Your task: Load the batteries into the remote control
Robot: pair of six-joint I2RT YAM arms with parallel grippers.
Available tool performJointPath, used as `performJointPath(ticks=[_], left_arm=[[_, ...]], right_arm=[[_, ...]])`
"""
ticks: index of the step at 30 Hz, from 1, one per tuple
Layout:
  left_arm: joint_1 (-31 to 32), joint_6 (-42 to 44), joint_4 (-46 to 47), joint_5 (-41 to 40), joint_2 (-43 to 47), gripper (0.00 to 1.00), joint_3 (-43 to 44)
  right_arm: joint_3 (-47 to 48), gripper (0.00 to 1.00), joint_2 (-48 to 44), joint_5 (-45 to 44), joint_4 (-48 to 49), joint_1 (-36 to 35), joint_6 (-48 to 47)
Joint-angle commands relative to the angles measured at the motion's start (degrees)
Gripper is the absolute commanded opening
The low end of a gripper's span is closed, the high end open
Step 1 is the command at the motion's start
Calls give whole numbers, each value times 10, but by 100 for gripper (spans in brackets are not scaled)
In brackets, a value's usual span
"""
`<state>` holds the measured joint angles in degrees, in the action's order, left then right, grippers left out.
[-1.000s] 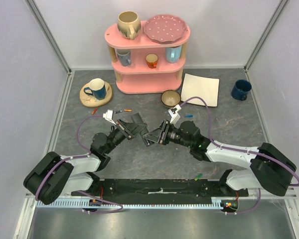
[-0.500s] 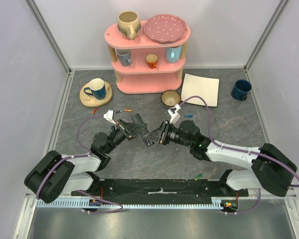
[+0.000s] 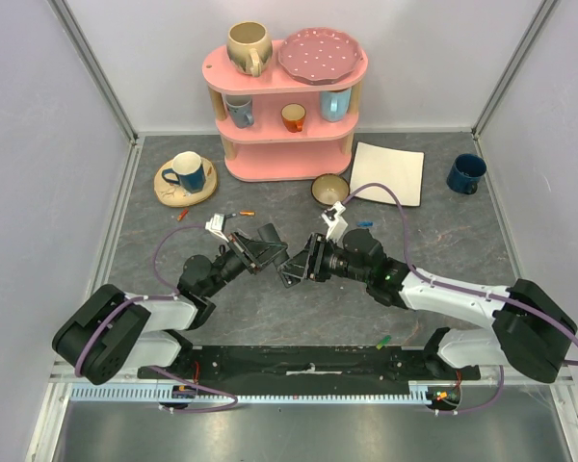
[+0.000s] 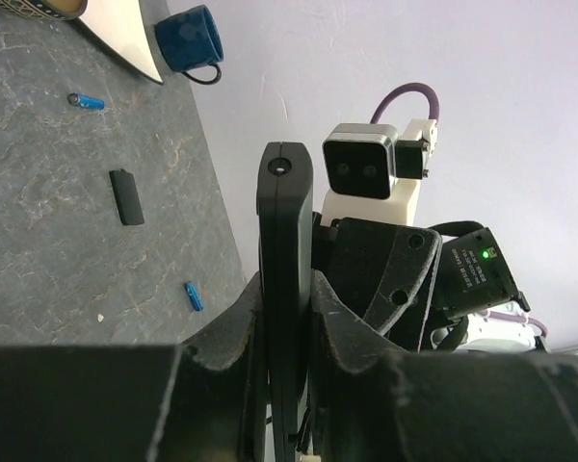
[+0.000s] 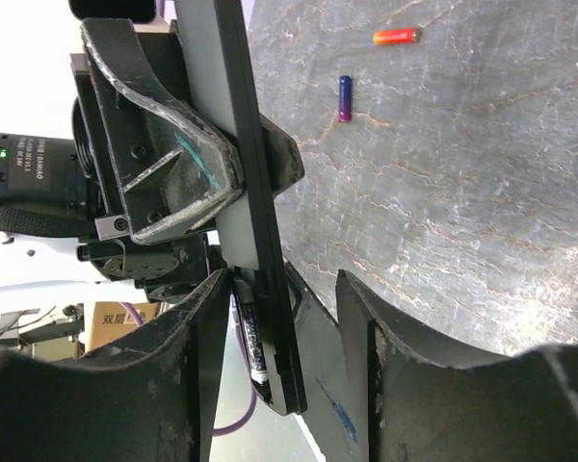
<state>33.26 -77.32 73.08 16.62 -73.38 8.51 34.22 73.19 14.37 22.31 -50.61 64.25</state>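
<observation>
Black on black: in top view the L gripper [image 3: 262, 243] and R gripper [image 3: 294, 266] meet nose to nose at mid-table, and the remote control [image 4: 285, 207] btwn them can still be told from the fingers. Wrist views show it edge-on only. Its broad faces are hidden but its lower end shows between the R fingers. A thin dark printed cylinder [image 5: 249, 334] sits against the remote by one R finger; battery or not, can't tell.

Surface is a grey marbled tabletop [image 3: 433, 241], w/ pale walls on 3 sides and metal posts in the back corners. Loose on it: an orange battery [image 5: 397, 37] near a blue battery [image 5: 345, 98], and a small black flat piece [image 4: 127, 196] lying on its own. At the back stand a pink shelf [image 3: 284, 144], a white sheet [image 3: 387, 173] and a blue mug [image 3: 465, 173].

L jaws are narrow, clamped on the remote's flat sides, holding it on edge off the table. R jaws are wide and straddle its end. The remote sits close to one finger w/ a clear gap to the other, so no grip.
</observation>
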Motion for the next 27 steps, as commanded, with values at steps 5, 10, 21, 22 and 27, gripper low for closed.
performJointPath(ticks=[5,10,21,22,27], left_arm=[[1,-5,209,9,-5,2,5],[1,-4,209,12,-9,2,5],[1,-6,209,17,-4,2,10],[1,-6,209,17,-4,2,11],[1,-9,209,22,-4,2,18]], right_arm=[[30,61,-30,9,-45,12,-27],[44,65,-56,14,-79,17,-58],[15,58,-66,14,-79,28,-67],[12,57,-65,15,-70,28,-65],[6,55,-48,28,-50,29,-57]])
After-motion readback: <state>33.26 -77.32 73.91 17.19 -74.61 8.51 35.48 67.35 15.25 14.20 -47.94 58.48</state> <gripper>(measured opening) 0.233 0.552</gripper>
